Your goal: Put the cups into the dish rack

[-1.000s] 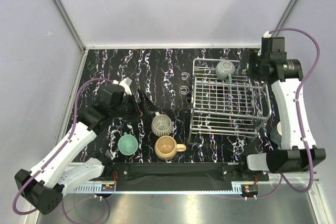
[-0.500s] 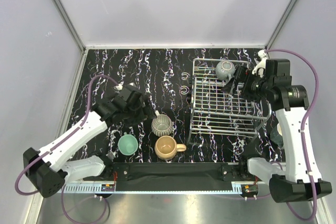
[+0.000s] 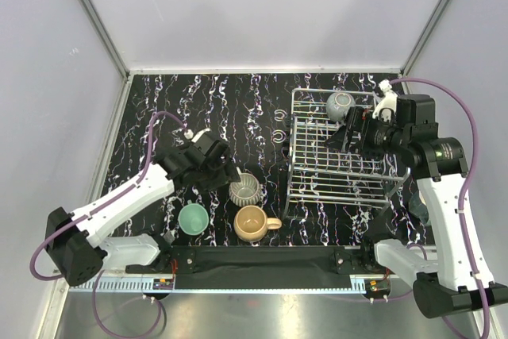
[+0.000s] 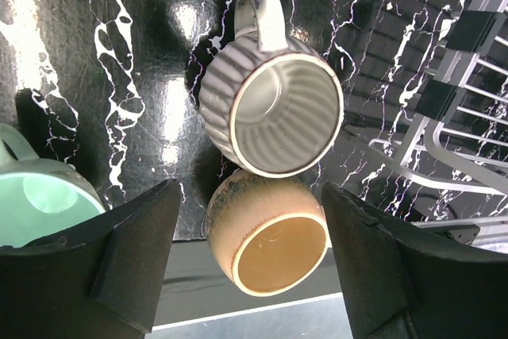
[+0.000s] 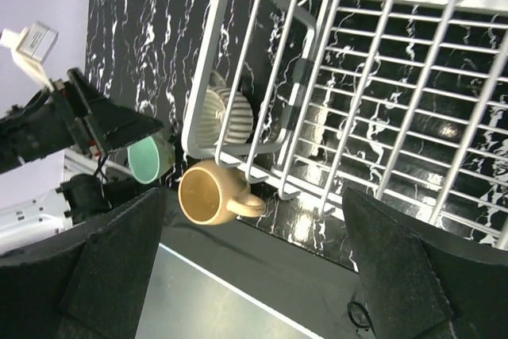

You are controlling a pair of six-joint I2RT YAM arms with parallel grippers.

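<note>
Left end effector (image 4: 252, 192) open and empty over cream dark-ribbed ceramic cup (image 4: 278, 109) on black marbled desk (image 3: 159, 101), right end effector (image 5: 254, 196) open and empty over silver wire dish rack (image 3: 341, 166); tan glazed cup (image 4: 270, 244) sits just beside, so a finger may clip it.

A black worktop (image 3: 198, 101) veined with white carries three cups in a cluster and a wire dish rack (image 3: 341, 172). The striped cream cup (image 3: 246, 189) stands mouth-up just below the left gripper (image 3: 228, 172). The tan cup (image 3: 252, 223) is just beside it on the side nearer the arm bases, and the teal-green cup (image 3: 193, 218) sits to that gripper's near left. The rack stands beneath the right gripper (image 3: 337, 134). Two small rings (image 3: 279, 113) lie beyond the left gripper, beside the rack. A dark teal cup (image 3: 419, 206) shows partly behind the right arm.
</note>
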